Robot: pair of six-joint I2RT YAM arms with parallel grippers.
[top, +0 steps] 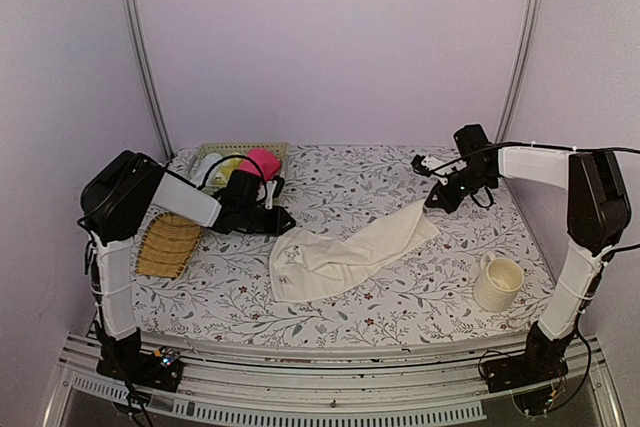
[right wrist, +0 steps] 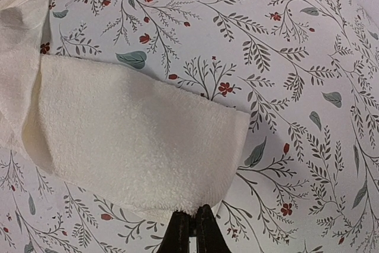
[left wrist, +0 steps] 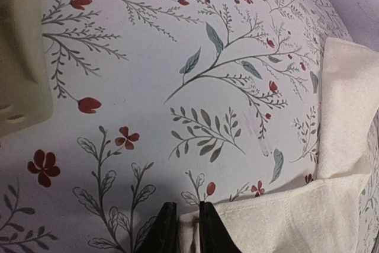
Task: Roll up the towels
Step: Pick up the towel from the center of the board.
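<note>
The cream-white towel (top: 340,252) lies stretched and partly folded across the middle of the flowered table. My left gripper (top: 288,222) is closing on its left corner; in the left wrist view the jaws (left wrist: 182,229) stand slightly apart around the towel's edge (left wrist: 284,223). My right gripper (top: 432,203) is shut on the towel's far right end, lifted slightly off the table; in the right wrist view the jaws (right wrist: 190,229) clamp the hem of the folded towel (right wrist: 130,140). The pink towel (top: 259,162) sits bunched in a basket at the back left, behind my left arm.
A pale yellow basket (top: 212,153) stands at the back left; its pale corner (left wrist: 23,63) shows in the left wrist view. A woven tan straw mat (top: 168,245) lies at the left. A cream mug (top: 497,283) stands at the front right.
</note>
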